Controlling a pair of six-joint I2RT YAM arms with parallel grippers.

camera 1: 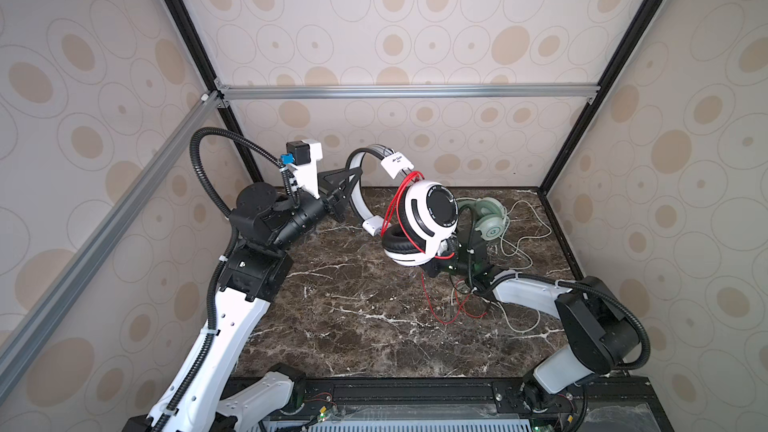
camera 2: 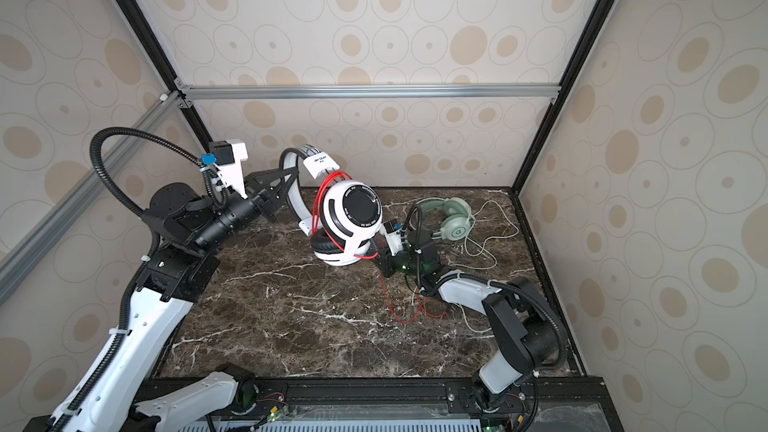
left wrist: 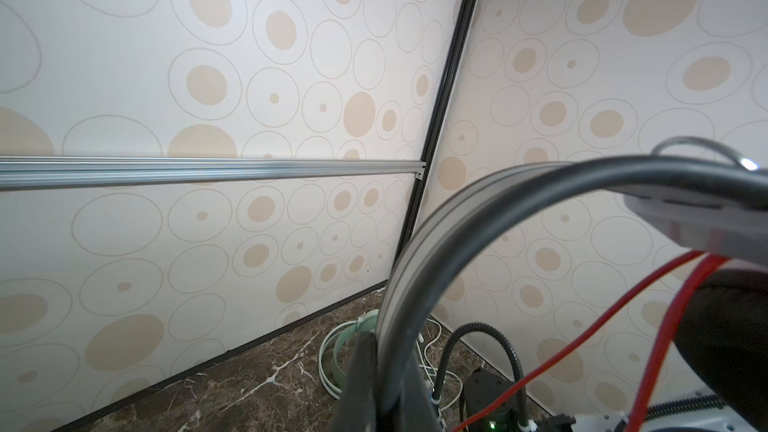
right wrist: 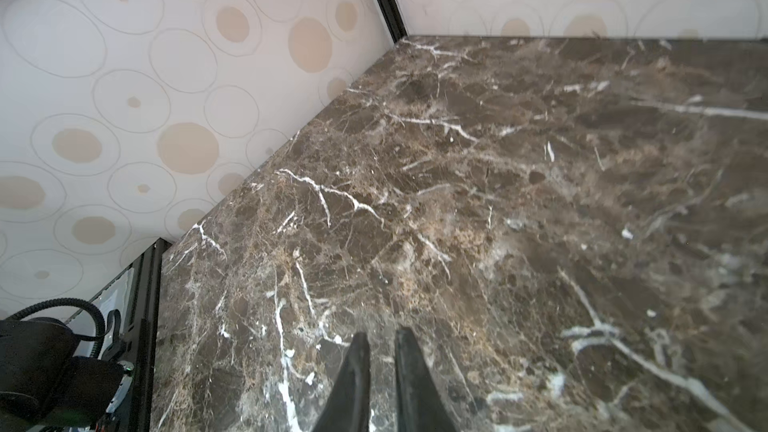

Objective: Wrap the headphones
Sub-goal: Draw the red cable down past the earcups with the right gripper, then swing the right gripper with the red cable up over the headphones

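red-corded white headset (camera 1: 419,222) hangs raised; mint-green headset (camera 1: 489,218) lies flat behind it.

Dark jaws nearly together, a thin gap between, above brown white-veined marble tabletop (right wrist: 498,184) beside circle-patterned wall (right wrist: 166,76)

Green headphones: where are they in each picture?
In a top view: green headphones, back right of the table.
In a top view: same back-right spot.
Left wrist view: just their green band, on the table beyond the white headphones band.
Right wrist view: not there.
Shared landmark: brown marble table.
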